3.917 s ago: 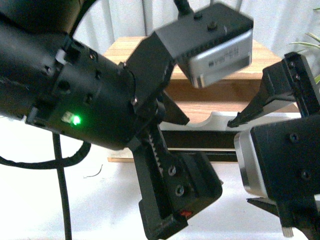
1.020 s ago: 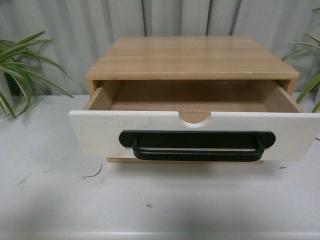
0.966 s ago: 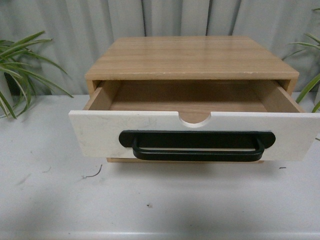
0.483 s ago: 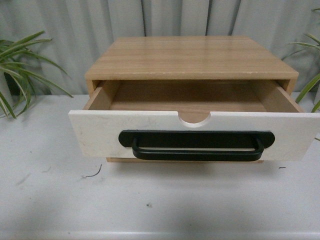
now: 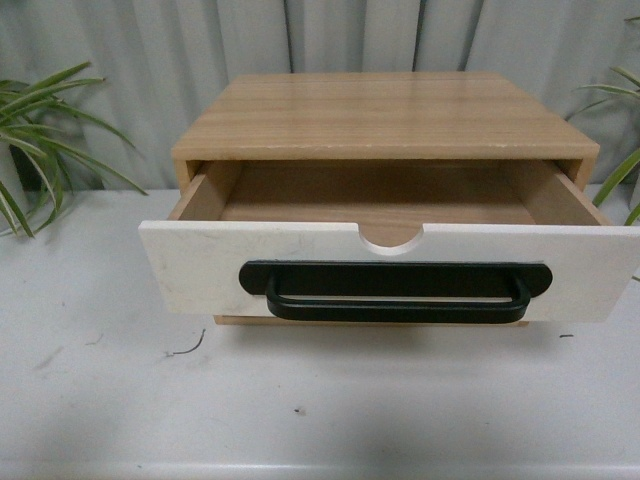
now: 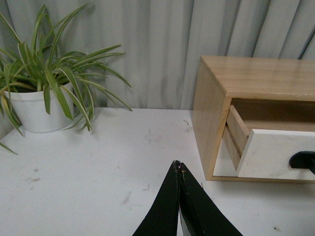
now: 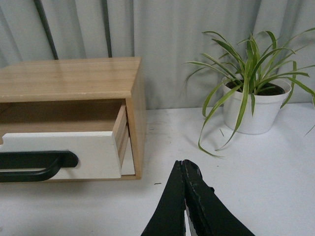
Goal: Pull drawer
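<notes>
The drawer (image 5: 200, 268) stands pulled out of its light wood cabinet (image 5: 385, 115), white front toward me, with a long black bar handle (image 5: 395, 291) and a half-round notch in the top edge. Its wood inside looks empty. Neither arm shows in the front view. In the left wrist view my left gripper (image 6: 178, 164) is shut with nothing in it, over the table to the left of the drawer (image 6: 275, 152). My right gripper (image 7: 182, 162) is shut and empty too, off the right side of the drawer (image 7: 59, 150).
The cabinet rests on a white table (image 5: 320, 400) with a few small specks. A potted plant in a white pot (image 6: 34, 110) stands at the far left, another (image 7: 253, 110) at the far right. Grey curtains (image 5: 200, 50) hang behind.
Nearly four seconds ago both arms filled the front view close to the drawer; they have since drawn back out of it. Over the last second nothing has moved.
</notes>
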### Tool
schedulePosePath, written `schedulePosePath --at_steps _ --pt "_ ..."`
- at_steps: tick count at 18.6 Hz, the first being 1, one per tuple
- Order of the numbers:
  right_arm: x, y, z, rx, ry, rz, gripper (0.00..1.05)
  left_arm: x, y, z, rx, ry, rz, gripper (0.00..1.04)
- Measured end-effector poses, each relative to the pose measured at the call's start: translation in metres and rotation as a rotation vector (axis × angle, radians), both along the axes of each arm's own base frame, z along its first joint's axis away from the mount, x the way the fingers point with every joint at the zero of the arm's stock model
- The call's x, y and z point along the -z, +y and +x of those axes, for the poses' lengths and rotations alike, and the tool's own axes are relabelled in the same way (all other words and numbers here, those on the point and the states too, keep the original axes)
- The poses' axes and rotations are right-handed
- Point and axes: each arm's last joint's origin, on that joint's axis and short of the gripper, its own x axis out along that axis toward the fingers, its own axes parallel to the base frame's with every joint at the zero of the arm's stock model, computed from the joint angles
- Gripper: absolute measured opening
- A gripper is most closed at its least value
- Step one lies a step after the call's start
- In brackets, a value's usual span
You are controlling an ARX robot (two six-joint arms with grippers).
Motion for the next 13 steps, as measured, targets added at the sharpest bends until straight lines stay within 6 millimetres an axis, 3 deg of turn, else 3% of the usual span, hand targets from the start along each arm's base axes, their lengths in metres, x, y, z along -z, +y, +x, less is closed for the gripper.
schedulePosePath --at_steps 5,10,13 --pt "0.0 0.0 0.0 0.0 0.0 0.0 0.02 0.0 0.0 0.0 0.0 0.0 0.0 0.02" --pt "0.0 0.0 0.0 0.0 0.0 -0.001 0.16 0.0 0.0 0.0 0.0 0.0 0.0 0.16" --pt "0.0 0.0 0.0 0.0 0.0 -0.001 0.49 0.0 0.0 0.0 0.0 0.0 0.0 0.48"
